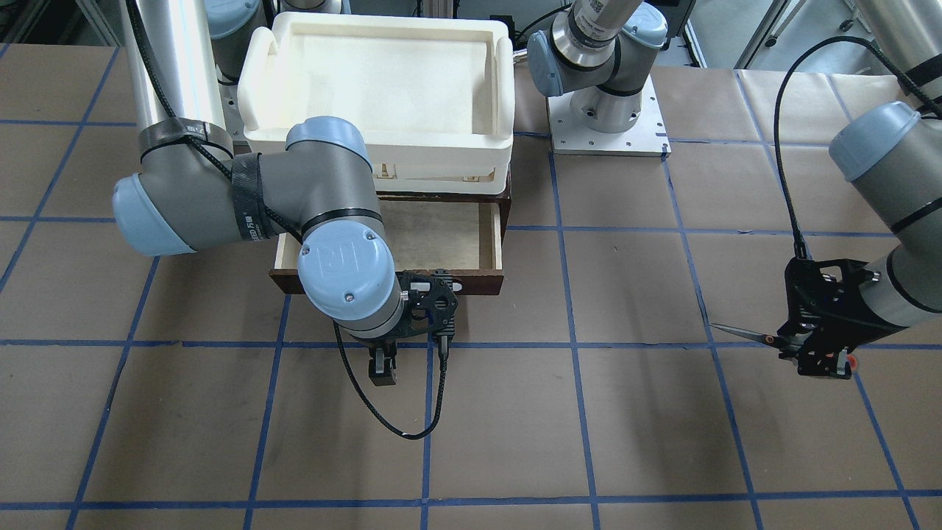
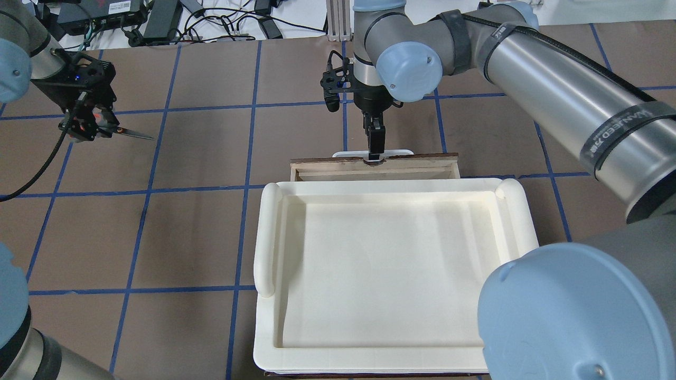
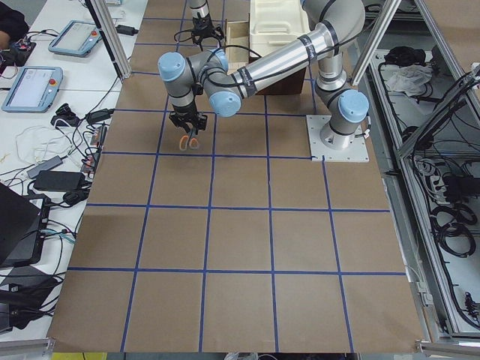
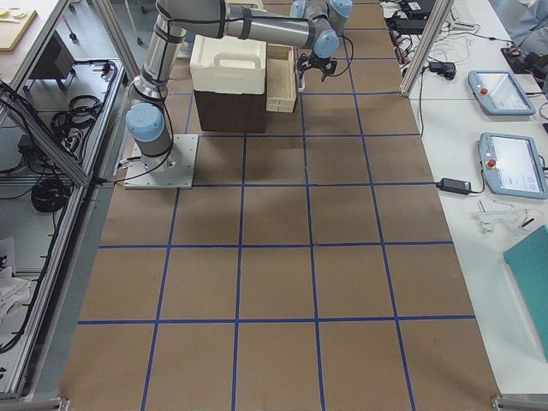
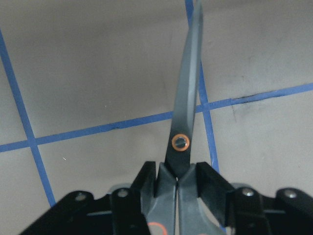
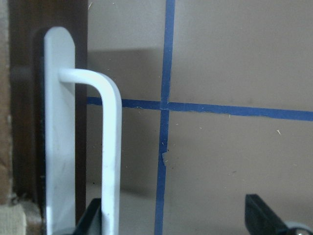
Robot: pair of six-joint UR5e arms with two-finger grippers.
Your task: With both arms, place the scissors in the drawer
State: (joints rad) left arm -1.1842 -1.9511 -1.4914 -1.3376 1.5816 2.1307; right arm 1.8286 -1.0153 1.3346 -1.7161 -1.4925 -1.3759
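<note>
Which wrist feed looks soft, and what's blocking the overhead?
Right wrist view: the close white handle looks soft, tape behind sharper. Left wrist view: scissors crisp. Overhead view: right arm's blue cap blocks the lower right corner.

A white foam tray [image 2: 380, 264] sits midway along the robot-side edge of the brown-papered counter [image 1: 633, 427], gridded with blue tape [image 1: 589, 344]. Two teach pendants [image 4: 514, 163] lie beyond the operators' edge.
</note>
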